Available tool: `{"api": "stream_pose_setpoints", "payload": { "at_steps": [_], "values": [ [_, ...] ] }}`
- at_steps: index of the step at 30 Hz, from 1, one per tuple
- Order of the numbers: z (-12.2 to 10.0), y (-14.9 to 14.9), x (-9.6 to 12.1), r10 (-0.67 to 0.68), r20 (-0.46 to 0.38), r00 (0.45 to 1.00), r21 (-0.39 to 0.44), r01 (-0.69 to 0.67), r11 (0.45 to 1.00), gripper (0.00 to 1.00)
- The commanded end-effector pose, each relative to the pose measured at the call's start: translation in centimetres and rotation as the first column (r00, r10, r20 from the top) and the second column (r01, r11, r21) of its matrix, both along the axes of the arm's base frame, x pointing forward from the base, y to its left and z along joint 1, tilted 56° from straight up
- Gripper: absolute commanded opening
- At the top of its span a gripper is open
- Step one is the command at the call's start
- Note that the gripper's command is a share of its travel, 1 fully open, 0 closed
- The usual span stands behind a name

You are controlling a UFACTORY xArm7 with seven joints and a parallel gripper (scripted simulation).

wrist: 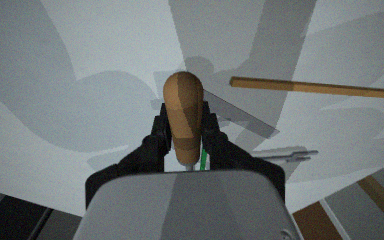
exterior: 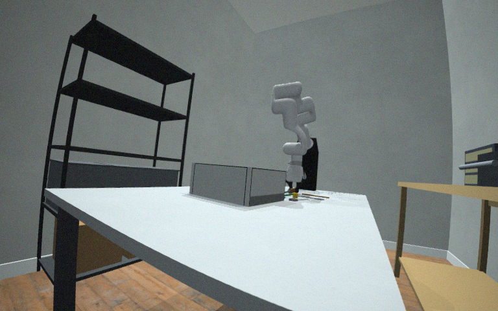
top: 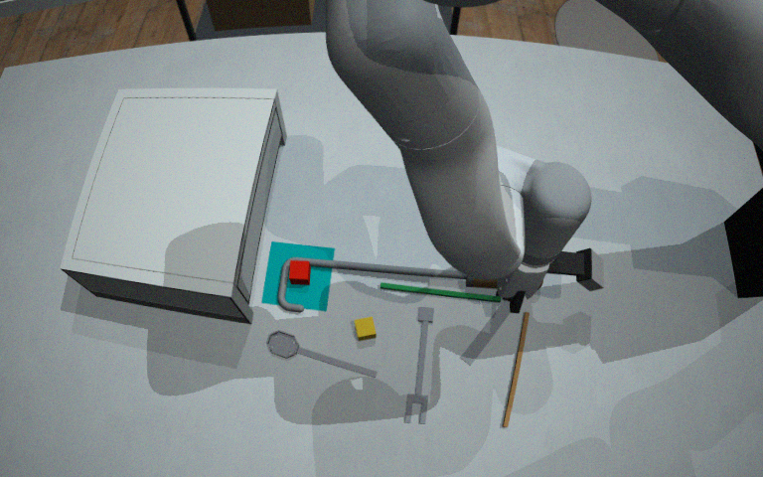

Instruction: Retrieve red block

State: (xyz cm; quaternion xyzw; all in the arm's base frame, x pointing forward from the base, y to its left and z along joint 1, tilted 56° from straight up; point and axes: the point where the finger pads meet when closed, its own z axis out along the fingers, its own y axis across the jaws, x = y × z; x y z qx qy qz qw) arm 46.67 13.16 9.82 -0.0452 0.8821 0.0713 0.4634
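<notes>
On the teal square [top: 298, 276] sat the red block [top: 299, 271], cupped in the bend of the grey hook tool [top: 360, 266] just beside the cabinet [top: 168, 191]. It looked small, rigid and light, likely to slide easily, so raking suited it better than pinching. Well apart from it, the gripper [wrist: 186, 131] was clenched on the tool's wooden handle [wrist: 183, 112], jaws pressing both sides.
</notes>
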Motion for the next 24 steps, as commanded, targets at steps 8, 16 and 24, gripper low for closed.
{"api": "stream_pose_setpoints", "payload": {
  "at_steps": [8,16,24],
  "values": [
    [0.0,0.0,0.0,0.000,0.000,1.000,0.000,0.000,1.000,0.00],
    [0.5,-1.3,0.6,0.001,0.000,1.000,-0.001,-0.001,1.000,0.00],
    [0.5,-1.5,0.7,0.001,0.000,1.000,-0.001,-0.001,1.000,0.00]
  ]
}}
